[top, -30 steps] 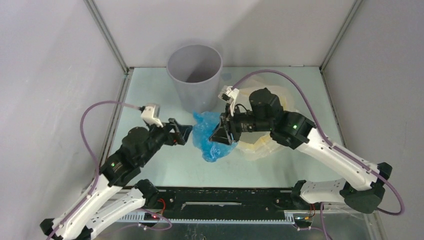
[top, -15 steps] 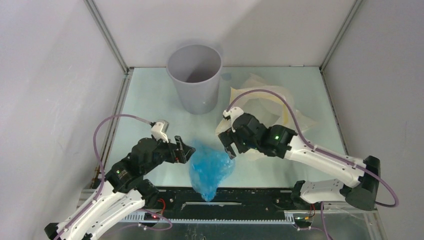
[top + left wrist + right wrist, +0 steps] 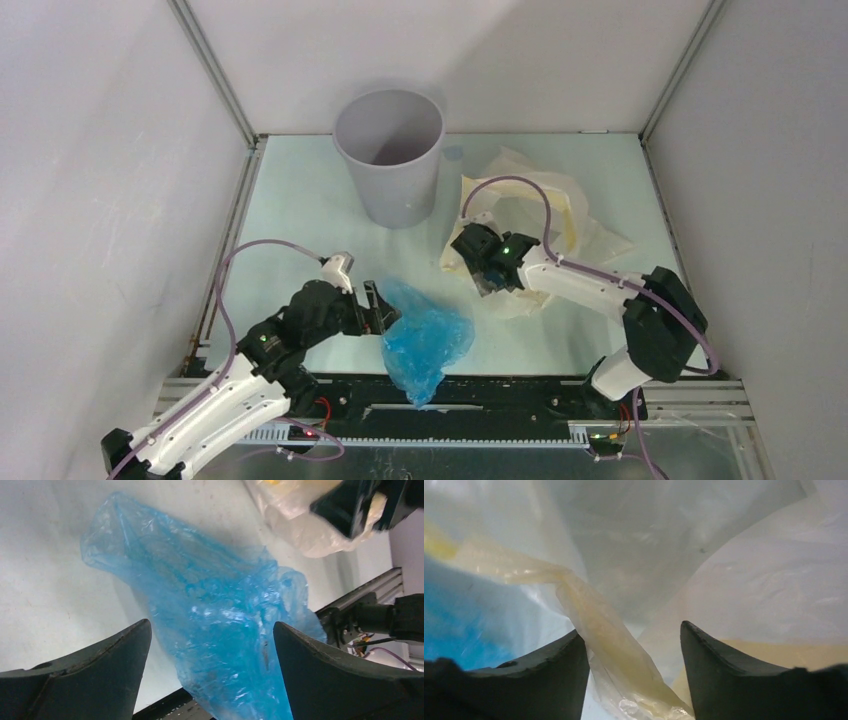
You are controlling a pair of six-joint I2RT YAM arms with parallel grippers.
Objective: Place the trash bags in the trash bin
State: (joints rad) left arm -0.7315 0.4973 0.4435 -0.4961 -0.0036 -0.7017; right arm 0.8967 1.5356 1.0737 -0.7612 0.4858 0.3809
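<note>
While the blue trash bag (image 3: 425, 340) lies crumpled at the worktop's near edge, well apart from the far trash bin (image 3: 392, 195), nothing's binned yet. My left pincer (image 3: 378, 308) gapes open just beside it. My right pincer (image 3: 488, 280) is open over the yellow bag (image 3: 578, 208).

walls (image 3: 90, 150): plain white | table (image 3: 300, 210): pale green top | corner posts (image 3: 213, 70): grey metal

Blue bag (image 3: 210, 615) thin crinkly glossy plastic; bin (image 3: 388, 160) smooth matt plastic.

Crumpled blue bag (image 3: 425, 340); upright grey bin (image 3: 400, 195).
</note>
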